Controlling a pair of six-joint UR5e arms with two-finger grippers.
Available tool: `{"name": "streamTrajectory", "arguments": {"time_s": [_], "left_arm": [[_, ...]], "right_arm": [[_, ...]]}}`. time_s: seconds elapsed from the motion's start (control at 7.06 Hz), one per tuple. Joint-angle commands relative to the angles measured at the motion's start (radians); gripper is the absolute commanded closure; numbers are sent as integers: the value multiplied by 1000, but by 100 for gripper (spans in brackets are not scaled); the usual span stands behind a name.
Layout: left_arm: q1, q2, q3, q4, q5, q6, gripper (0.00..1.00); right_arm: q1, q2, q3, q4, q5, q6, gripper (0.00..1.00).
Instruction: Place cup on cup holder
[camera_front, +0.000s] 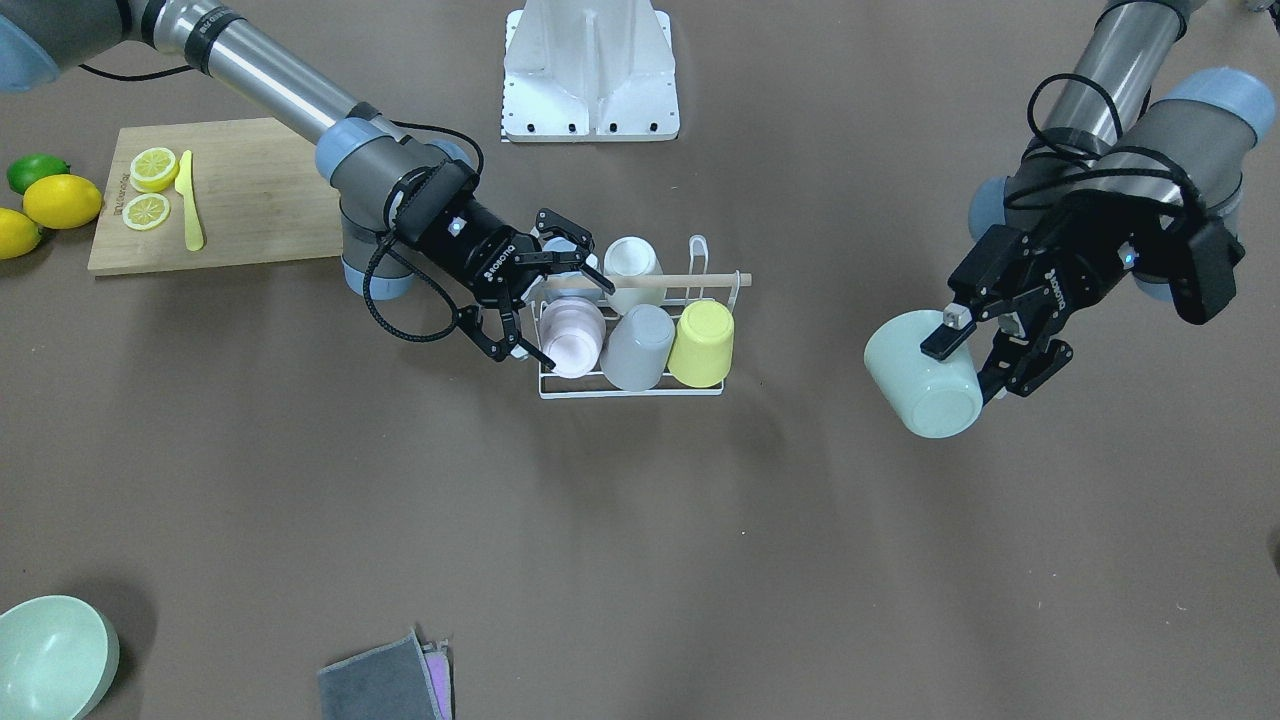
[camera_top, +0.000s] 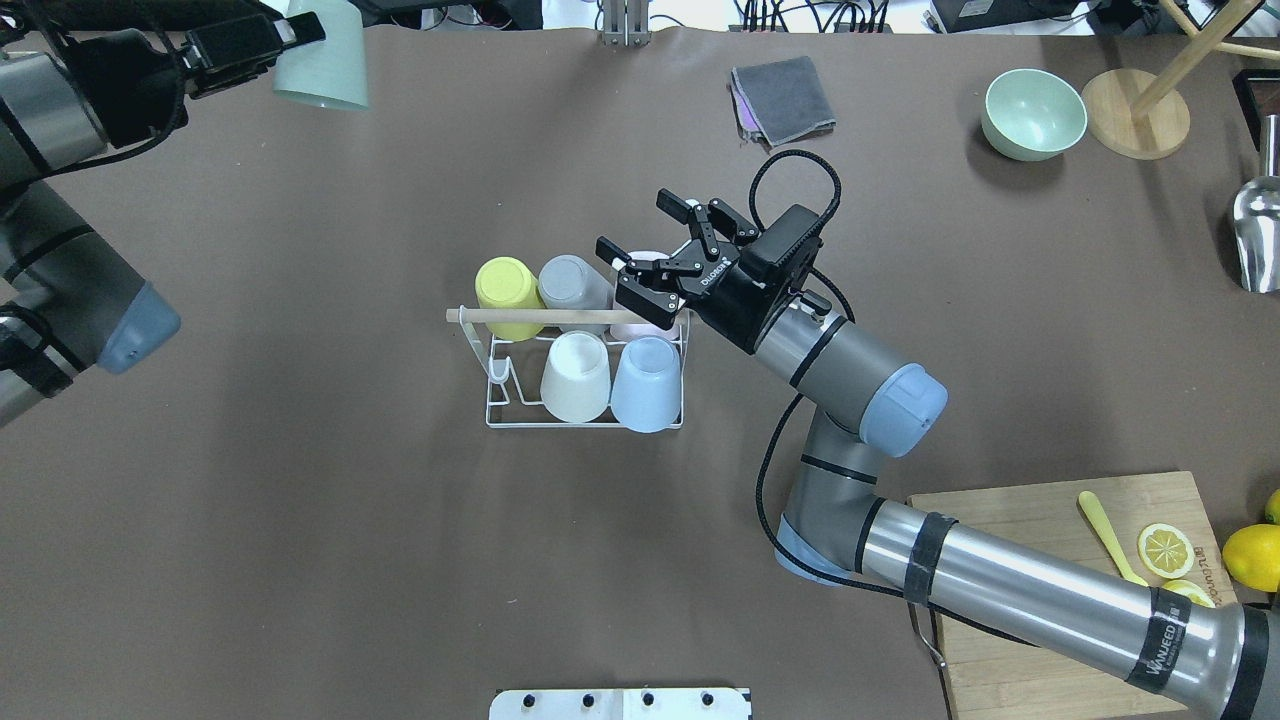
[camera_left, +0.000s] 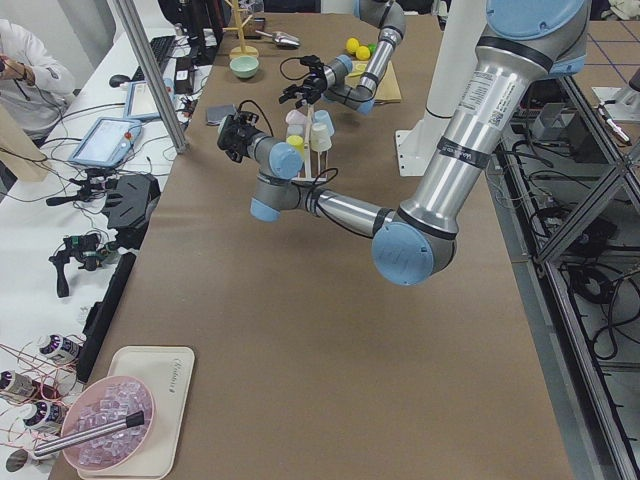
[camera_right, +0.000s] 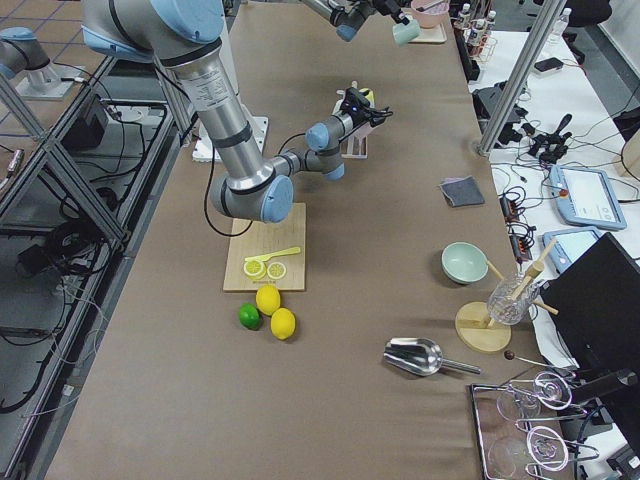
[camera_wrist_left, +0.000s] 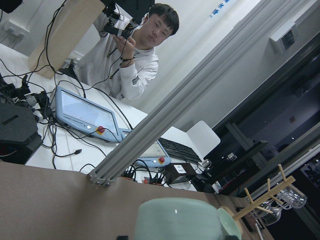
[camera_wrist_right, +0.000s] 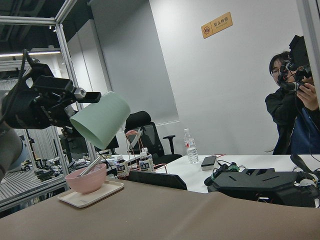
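The cup holder (camera_front: 630, 391) is a white wire rack with a wooden rod (camera_front: 690, 281) across its top, standing mid-table; it also shows in the overhead view (camera_top: 585, 425). Upside-down pink (camera_front: 572, 340), grey (camera_front: 637, 348), yellow (camera_front: 702, 343) and white (camera_front: 631, 262) cups sit on it, plus a light blue cup (camera_top: 646, 385). My right gripper (camera_front: 553, 303) is open, its fingers spread at the pink cup's end of the rack. My left gripper (camera_front: 985, 357) is shut on a mint green cup (camera_front: 921, 376) and holds it tilted in the air, far from the rack.
A wooden cutting board (camera_front: 240, 200) with lemon slices and a yellow knife lies near the right arm, with lemons (camera_front: 62, 200) and a lime beside it. A mint bowl (camera_front: 50, 655), a grey cloth (camera_front: 385, 682) and the white robot base (camera_front: 590, 70) are also on the table.
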Motion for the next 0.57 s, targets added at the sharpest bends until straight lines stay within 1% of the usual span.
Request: {"name": "streamTrajectory", "arguments": {"time_s": [0.0, 0.14, 0.28, 0.42], "left_arm": [[40, 57, -105, -10, 84, -9, 100], [106, 73, -142, -12, 156, -1, 100], [160, 76, -145, -30, 213, 6, 100], [214, 76, -154, -32, 223, 56, 100]], "right_arm": [[83, -8, 43, -2, 57, 14, 0], [122, -11, 66, -2, 79, 32, 0], [153, -23, 74, -3, 96, 34, 0], [179, -34, 85, -23, 99, 34, 0]]}}
